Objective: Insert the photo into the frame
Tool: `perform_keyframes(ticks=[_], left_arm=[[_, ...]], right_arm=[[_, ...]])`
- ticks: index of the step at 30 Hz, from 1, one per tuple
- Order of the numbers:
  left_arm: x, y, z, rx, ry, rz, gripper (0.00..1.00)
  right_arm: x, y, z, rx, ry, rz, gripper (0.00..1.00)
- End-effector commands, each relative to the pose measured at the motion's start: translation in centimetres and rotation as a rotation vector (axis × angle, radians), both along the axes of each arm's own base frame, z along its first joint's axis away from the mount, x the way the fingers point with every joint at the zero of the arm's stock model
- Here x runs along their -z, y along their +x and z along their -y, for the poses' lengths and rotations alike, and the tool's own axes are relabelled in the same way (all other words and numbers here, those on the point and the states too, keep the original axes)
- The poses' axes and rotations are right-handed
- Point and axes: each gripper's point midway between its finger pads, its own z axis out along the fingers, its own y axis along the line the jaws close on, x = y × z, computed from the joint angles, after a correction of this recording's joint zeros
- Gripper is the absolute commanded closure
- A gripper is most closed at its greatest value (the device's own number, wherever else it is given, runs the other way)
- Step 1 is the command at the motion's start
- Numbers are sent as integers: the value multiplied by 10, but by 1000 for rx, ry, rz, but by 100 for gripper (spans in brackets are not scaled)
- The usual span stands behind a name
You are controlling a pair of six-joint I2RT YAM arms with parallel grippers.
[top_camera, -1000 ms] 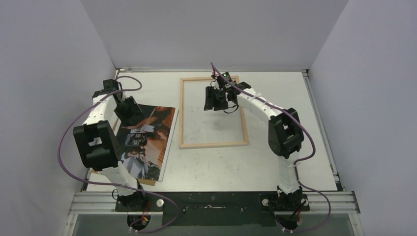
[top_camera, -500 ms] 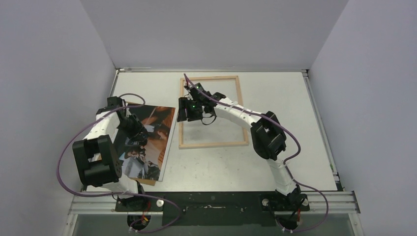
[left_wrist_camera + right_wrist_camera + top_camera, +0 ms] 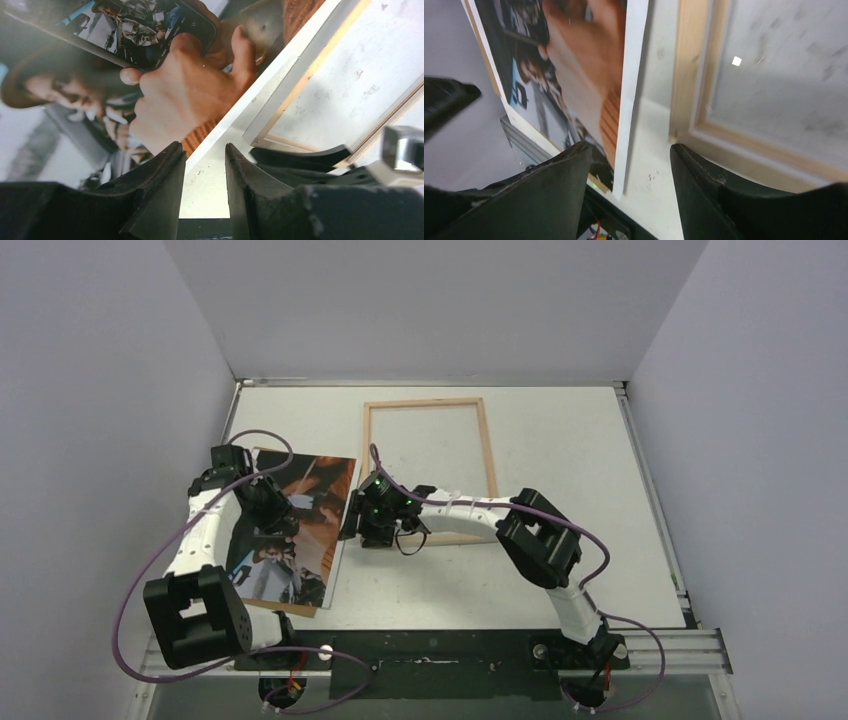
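Observation:
The photo (image 3: 305, 525) lies flat at the table's left, its white border toward the frame (image 3: 487, 455), which lies pale wood side up in the middle. My left gripper (image 3: 283, 518) hovers low over the photo. In the left wrist view its jaws (image 3: 204, 150) stand a little apart with nothing between them, one finger over the photo (image 3: 165, 85), the other over bare table. My right gripper (image 3: 362, 530) is open over the strip between the photo and the frame's near-left corner. In the right wrist view the photo's white edge (image 3: 630, 100) runs between its fingers, and the frame (image 3: 686, 95) is at the right.
A brown backing board (image 3: 300, 610) lies under the photo, showing at its near and far edges. The side wall stands close on the left. The black rail (image 3: 430, 650) with the arm bases runs along the near edge.
My right arm swung from over the frame's far part to the near left, between photo and frame, its jaws widening. My left gripper moved nearer over the photo and narrowed.

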Motion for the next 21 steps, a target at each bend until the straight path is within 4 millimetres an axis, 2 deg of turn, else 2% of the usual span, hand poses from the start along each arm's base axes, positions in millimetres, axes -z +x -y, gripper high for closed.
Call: perform_keyframes(ticks=[1, 3, 6, 11, 13, 16, 18, 21], left_arm=[[-23, 0, -4, -13, 46, 85, 66], [-29, -1, -4, -26, 51, 102, 66], [-36, -2, -1, -24, 37, 126, 66], [-46, -6, -2, -33, 49, 146, 65], [-55, -6, -2, -38, 52, 169, 65], [-67, -7, -2, -47, 62, 198, 65], [-75, -6, -2, -49, 62, 215, 64], [-92, -2, -2, -53, 63, 250, 64]], right_arm=[[-13, -23, 5, 31, -25, 11, 40], [-18, -14, 19, 42, -84, 75, 39], [-47, 7, 27, 22, -84, 195, 39], [-78, 11, 37, -9, -109, 293, 39], [-85, 9, 43, 18, -95, 313, 39], [-80, -3, 47, 51, -61, 271, 38], [-74, -14, 44, 68, -36, 242, 39], [-69, -41, 26, 53, 35, 165, 39]])
